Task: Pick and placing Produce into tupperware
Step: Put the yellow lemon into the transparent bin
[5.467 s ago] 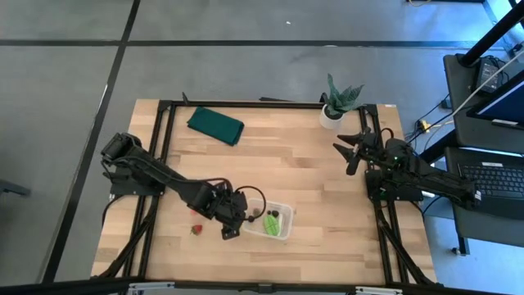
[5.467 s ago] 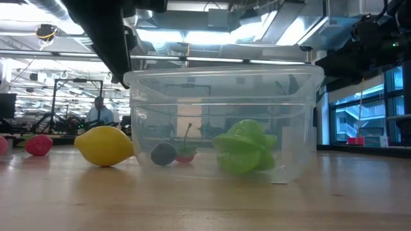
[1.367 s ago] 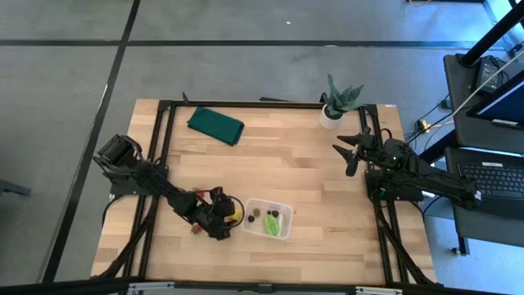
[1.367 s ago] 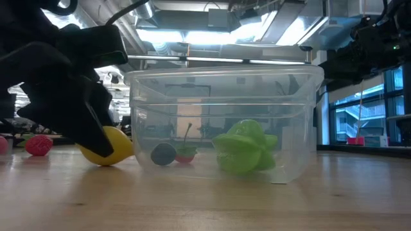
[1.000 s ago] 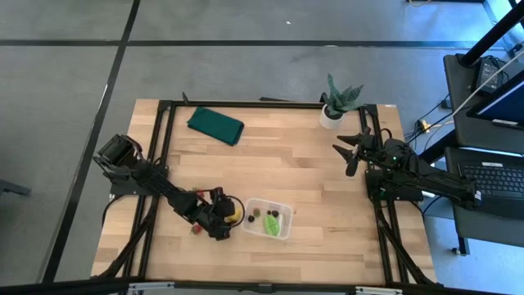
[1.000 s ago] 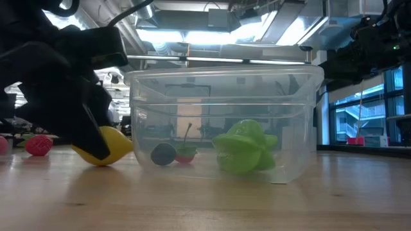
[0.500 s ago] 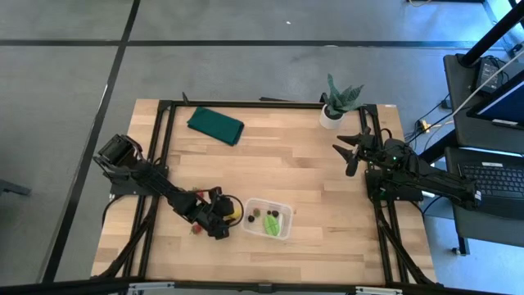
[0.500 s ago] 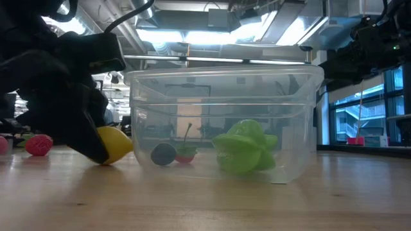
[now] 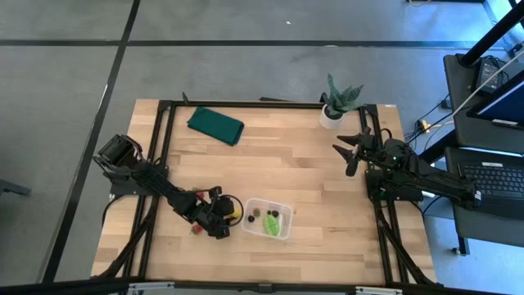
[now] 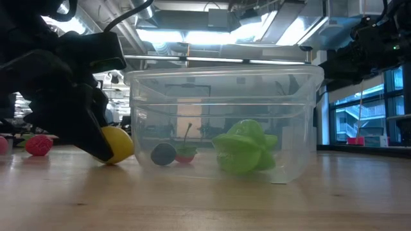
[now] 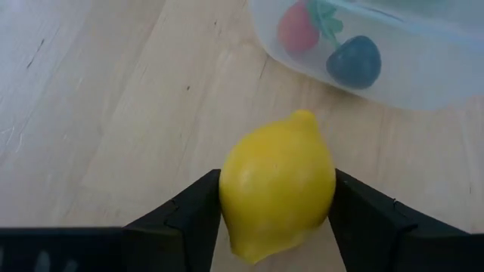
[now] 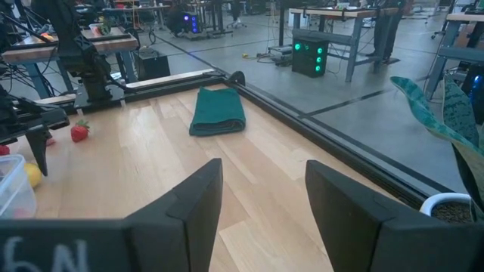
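Beside the clear tub (image 10: 223,122), down on the pale wood-grain table (image 9: 311,172), the left gripper (image 11: 277,200) has its two dark, blocky fingers set against either flank of the lemon (image 11: 277,194), a smooth, glossy yellow oval with a small nub at one end; the fruit rests on the boards just outside the tub's short wall; from above the gripper (image 9: 219,220) sits low at the table's near-left part, the lemon's yellow showing at its tip. The tub is thin, colourless plastic, rectangular with rounded corners and a stepped rim; through its wall show a lumpy light-green piece (image 10: 244,146), a round dark berry (image 10: 163,154) and a red piece with a thin stem (image 10: 185,153). Farther left on the table lies a bumpy red strawberry (image 10: 38,145). The right gripper (image 12: 261,193) hangs above the table's far-right edge, fingers parted and empty, near a spiky plant in a white pot (image 9: 337,102); a folded dark green cloth (image 9: 215,125) lies flat at the far left.
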Available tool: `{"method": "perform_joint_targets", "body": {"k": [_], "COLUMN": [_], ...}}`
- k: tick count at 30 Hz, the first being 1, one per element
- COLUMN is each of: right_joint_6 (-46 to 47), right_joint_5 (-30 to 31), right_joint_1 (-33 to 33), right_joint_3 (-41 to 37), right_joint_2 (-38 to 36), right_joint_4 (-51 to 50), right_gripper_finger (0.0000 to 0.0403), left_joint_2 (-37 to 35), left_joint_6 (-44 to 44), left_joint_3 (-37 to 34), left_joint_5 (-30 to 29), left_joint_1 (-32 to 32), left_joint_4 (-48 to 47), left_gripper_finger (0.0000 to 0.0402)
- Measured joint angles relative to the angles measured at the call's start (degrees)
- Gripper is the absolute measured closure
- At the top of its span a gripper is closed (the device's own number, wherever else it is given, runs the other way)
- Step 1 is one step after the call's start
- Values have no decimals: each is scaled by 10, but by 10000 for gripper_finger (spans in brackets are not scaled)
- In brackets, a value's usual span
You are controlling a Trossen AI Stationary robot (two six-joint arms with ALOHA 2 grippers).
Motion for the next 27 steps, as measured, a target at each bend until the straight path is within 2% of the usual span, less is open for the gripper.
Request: {"method": "perform_joint_targets", "body": {"k": [7,20,27], "right_joint_6": [0,0,1], "right_joint_5": [0,0,0], "right_joint_1": [0,0,0], "right_joint_3": [0,0,0], "right_joint_2": [0,0,0], "right_joint_4": [0,0,10], "right_gripper_finger": [210,210,210], "left_joint_2": [0,-2,-57], "left_joint_6": [0,-3,-2], "left_joint_3": [0,0,0], "left_joint_5": [0,-33,-33], "left_joint_1": [0,0,8], "left_joint_4": [0,0,-10], "left_gripper_finger": [189,200,201]}}
